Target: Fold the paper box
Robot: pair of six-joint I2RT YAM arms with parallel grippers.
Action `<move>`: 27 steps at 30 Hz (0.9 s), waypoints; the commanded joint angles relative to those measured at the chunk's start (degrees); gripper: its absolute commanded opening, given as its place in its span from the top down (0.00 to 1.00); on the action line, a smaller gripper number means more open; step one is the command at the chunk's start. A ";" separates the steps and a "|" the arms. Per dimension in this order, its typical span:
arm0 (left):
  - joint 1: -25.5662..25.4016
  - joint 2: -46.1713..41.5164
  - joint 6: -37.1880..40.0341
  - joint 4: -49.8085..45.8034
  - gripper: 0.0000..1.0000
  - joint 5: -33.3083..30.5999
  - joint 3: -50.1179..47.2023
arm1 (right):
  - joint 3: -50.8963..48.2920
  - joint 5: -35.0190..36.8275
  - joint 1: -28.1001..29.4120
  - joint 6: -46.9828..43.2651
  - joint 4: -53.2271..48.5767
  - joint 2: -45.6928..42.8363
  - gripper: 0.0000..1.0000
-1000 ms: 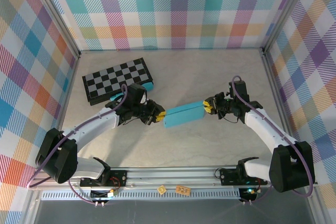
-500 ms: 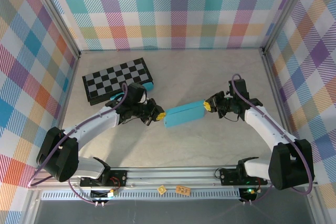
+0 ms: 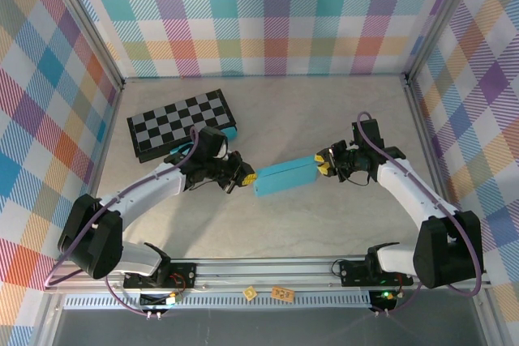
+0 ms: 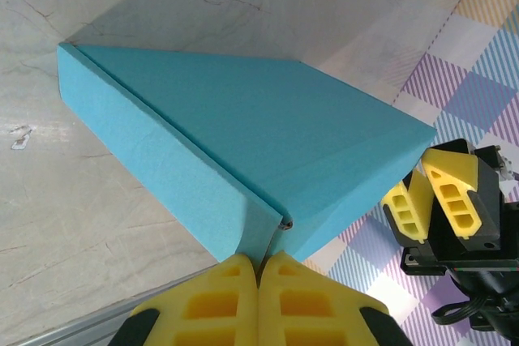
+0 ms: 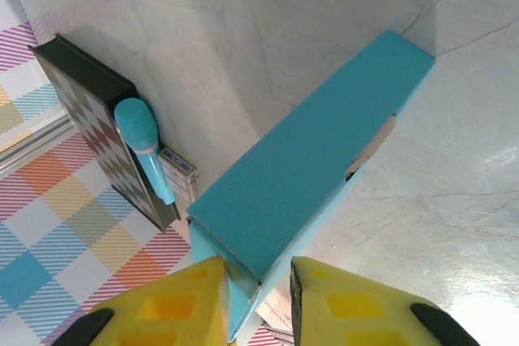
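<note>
Filling the floor of the plaid-walled cell, the pale marbled table (image 3: 324, 111) is the biggest thing here. The left arm (image 3: 146, 196) reaches in from 7 o'clock and the right arm (image 3: 409, 192) from 5 o'clock, and both point at the table's middle.

The black-and-white checkered board (image 3: 180, 123) lies flat at 10 o'clock, well apart from the task's thing.

The paper box (image 3: 284, 177) sits at the table's centre. It is a closed, shallow turquoise shape. Its long axis runs from 8 o'clock to 2 o'clock, and the top face shows a folded seam in the left wrist view.

The left gripper (image 3: 246, 177) is at the box's 8 o'clock end. Its yellow fingers are pressed flat together with the thin cardboard edge at the box's corner pinched between the tips.

The right gripper (image 3: 322, 165) is at the 2 o'clock end. Its jaws stand a little apart on either side of the box's end corner. A sliver of space shows on at least one side, so it has no firm hold on the box.

In the right wrist view, a small teal thing (image 5: 138, 123) with a rounded head and a thin handle lies against the board's edge.

On the rail at 6 o'clock lie one small tan tag (image 3: 250, 292) and a second tan tag (image 3: 282, 292).
</note>
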 commanded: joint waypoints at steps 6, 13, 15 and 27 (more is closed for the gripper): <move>0.44 2.51 1.14 -6.03 0.94 -2.80 0.09 | 3.97 6.63 1.53 -1.92 -15.14 1.70 0.59; 0.44 2.21 2.91 -7.48 0.89 -2.91 1.89 | 9.67 12.99 10.27 7.73 -20.82 0.10 0.32; 0.44 2.18 3.48 -7.75 0.87 -2.87 2.25 | 10.74 15.32 13.52 12.13 -20.14 0.57 0.27; 0.43 2.74 4.46 -6.10 0.86 -1.70 3.19 | 26.03 15.58 18.64 15.68 -18.83 15.22 0.19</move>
